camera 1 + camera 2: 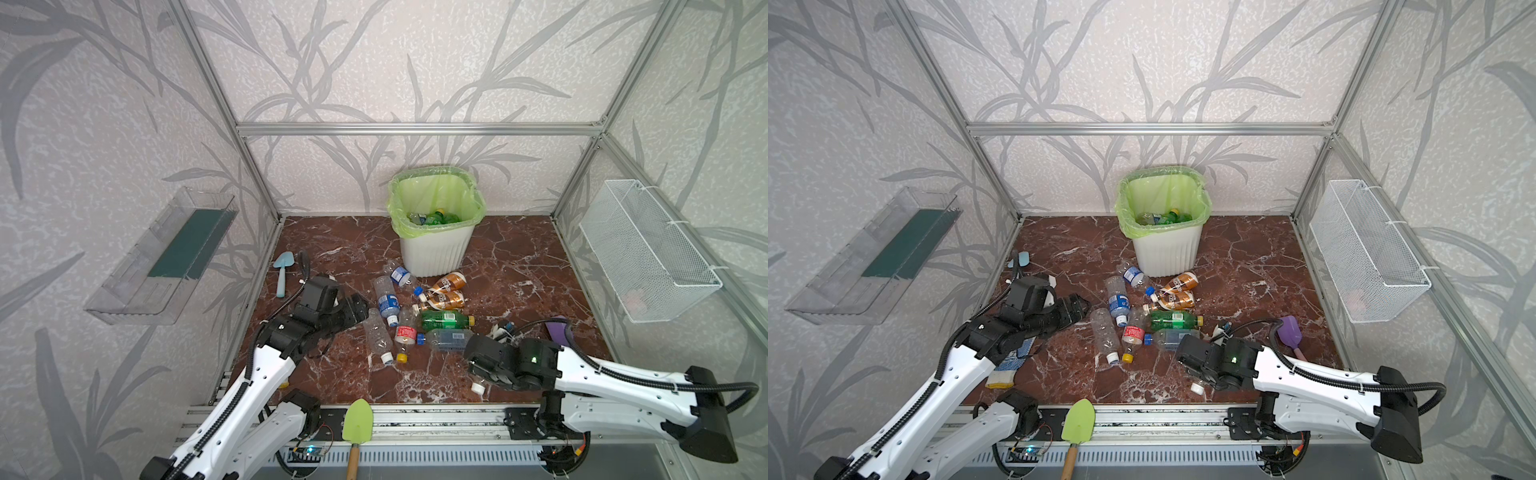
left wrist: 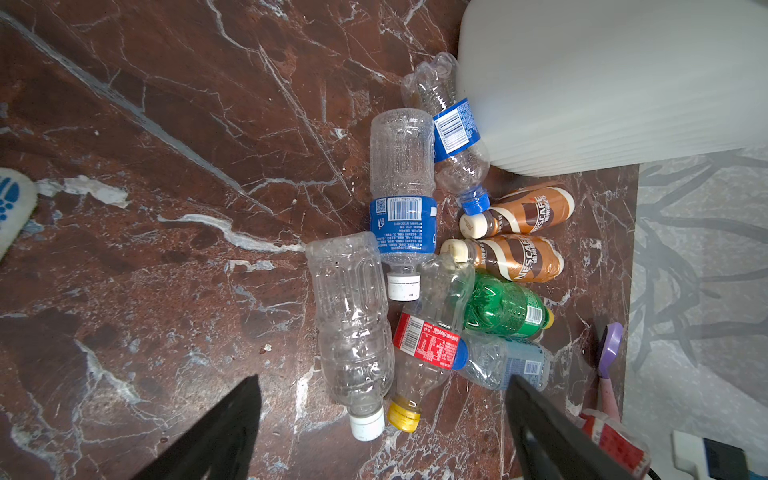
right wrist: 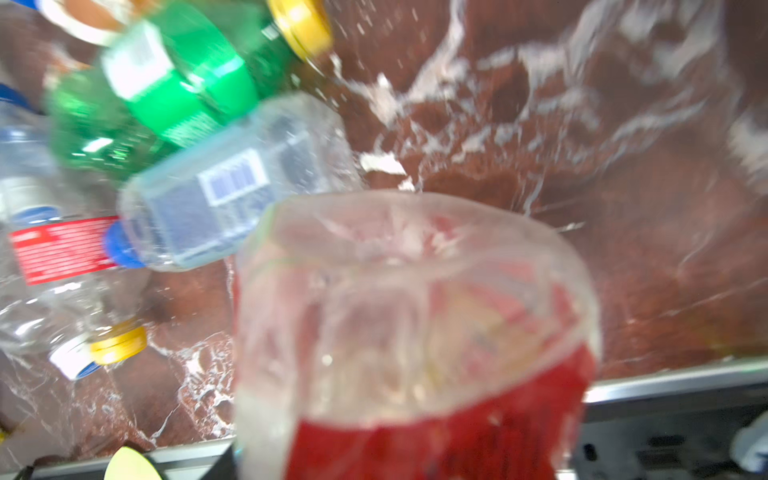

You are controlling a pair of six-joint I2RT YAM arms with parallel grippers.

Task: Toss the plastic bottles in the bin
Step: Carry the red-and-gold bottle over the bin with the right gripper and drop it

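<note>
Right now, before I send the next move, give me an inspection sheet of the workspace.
Surface: red-brown marble tabletop, no spills seen.
Job's things: loose plastic bottles lying in a cluster in front of the bin; several already inside.
Clutter: blue spade, green spade, purple spade, work glove.
Grippers: left gripper jaws open above the cluster; right gripper holding a red-labelled bottle.
Cables: black conduit along both arms.
Surroundings: clear tray, wire mesh basket on the walls.
</note>
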